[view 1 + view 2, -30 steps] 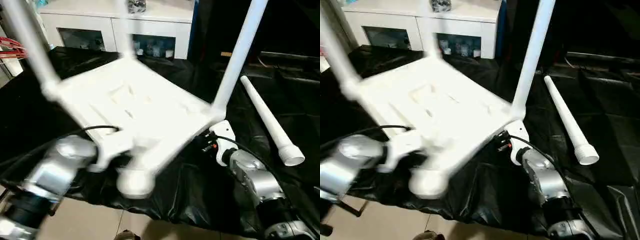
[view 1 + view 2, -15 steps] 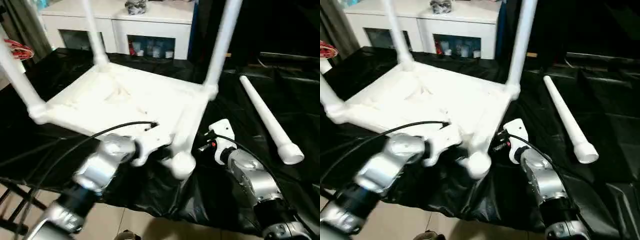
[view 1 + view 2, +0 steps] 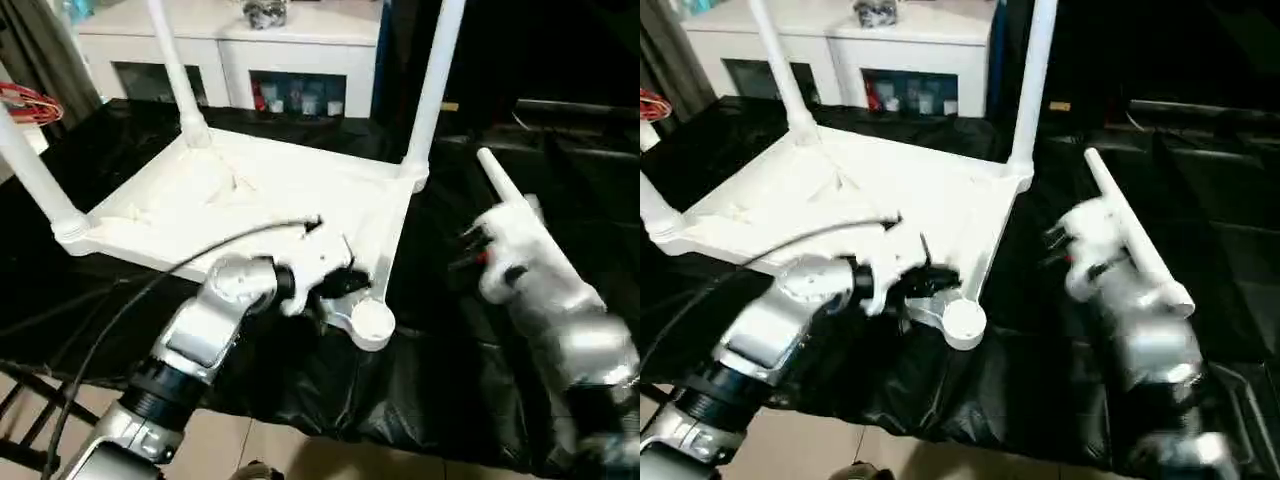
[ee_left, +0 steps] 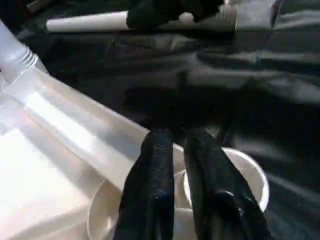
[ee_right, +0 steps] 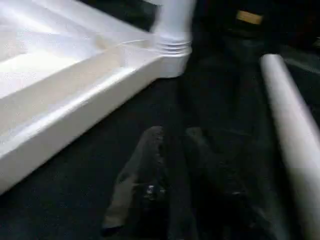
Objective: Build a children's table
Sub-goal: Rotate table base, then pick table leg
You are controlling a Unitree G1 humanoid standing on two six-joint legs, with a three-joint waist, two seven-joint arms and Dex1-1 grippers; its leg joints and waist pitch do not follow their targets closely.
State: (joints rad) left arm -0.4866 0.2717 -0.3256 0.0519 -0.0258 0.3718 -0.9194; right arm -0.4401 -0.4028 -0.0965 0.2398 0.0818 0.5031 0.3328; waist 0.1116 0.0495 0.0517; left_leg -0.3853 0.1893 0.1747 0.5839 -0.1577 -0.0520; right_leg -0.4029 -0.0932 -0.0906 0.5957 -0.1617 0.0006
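Table top [image 3: 260, 195] lying upside down on black sheet [image 3: 440, 370], three legs standing in sockets, fourth leg [image 3: 1130, 235] lying loose beside right gripper [image 5: 172, 150]

Left gripper [image 4: 177, 150] sitting nearly pinched at rim of empty corner socket [image 3: 372, 322], seemingly gripping nothing; right one hanging slightly parted, empty

Top resting fully on the sheet, clear of its edge

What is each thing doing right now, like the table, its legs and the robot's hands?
Table top: upside down on the black cloth, ribbed side up.
Three fitted legs: standing upright in corner sockets.
Loose leg: lying flat on the cloth, beside the top.
Empty corner socket: open, no leg in it.
Left gripper: at the empty socket's rim, jaws nearly together.
Right gripper: over the cloth between top and loose leg, holding nothing.
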